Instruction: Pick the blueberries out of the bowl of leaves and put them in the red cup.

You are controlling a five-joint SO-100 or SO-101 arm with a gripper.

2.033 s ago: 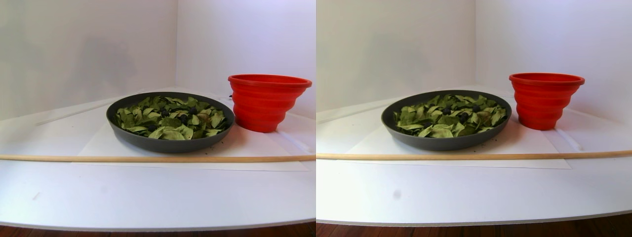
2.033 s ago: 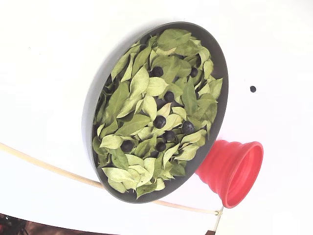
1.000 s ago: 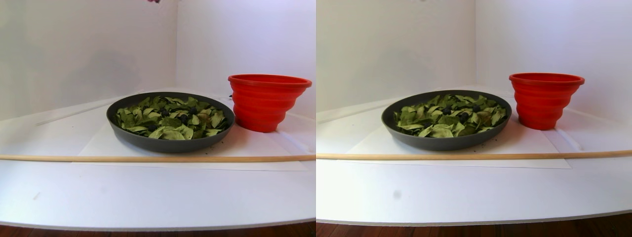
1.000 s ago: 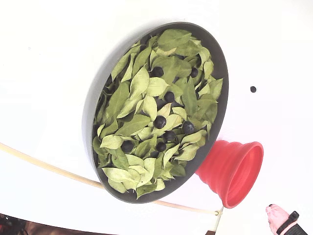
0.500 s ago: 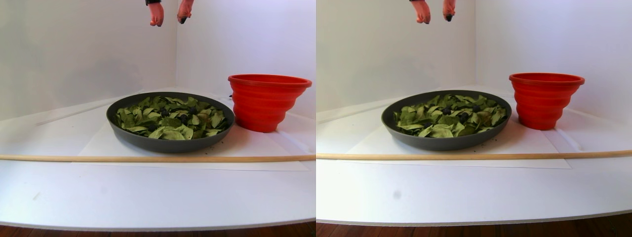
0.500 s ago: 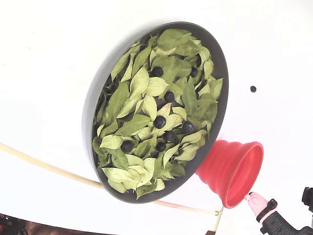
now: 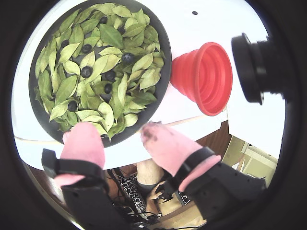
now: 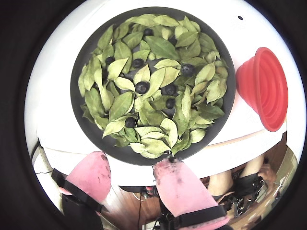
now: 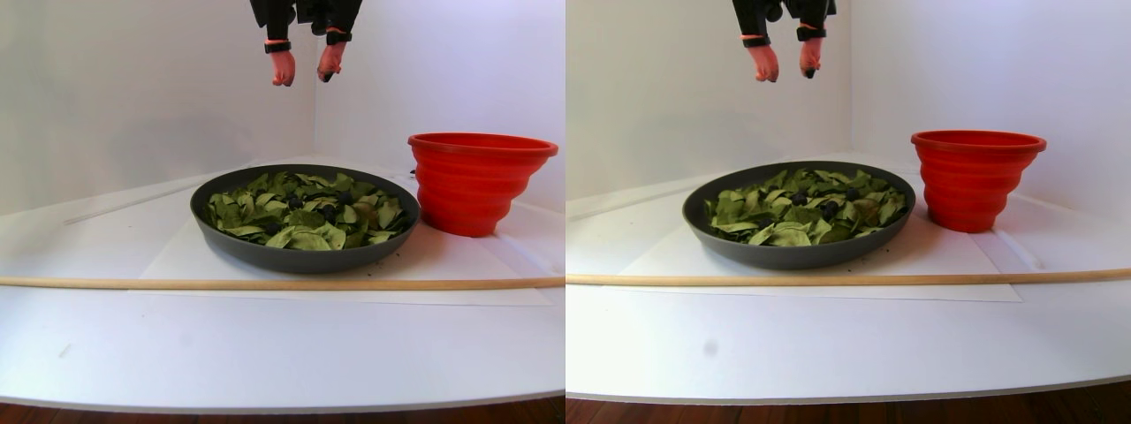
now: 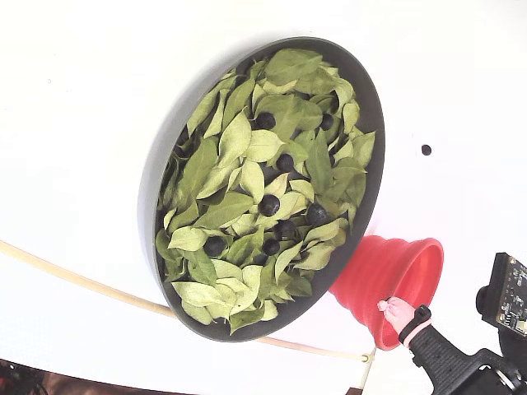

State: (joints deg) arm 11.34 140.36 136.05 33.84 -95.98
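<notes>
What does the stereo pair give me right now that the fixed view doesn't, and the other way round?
Only the stereo pair shows height: the gripper hangs open, well above the bowl, both pink fingertips visible, nothing between them. Its low angle hides most berries among the leaves.

Only the fixed view looks down into the bowl, so the blueberries stand out clearly, plus a small black dot on the table. Just one fingertip shows there, over the red cup.

Both show bowl, leaves, cup and the wooden stick.
</notes>
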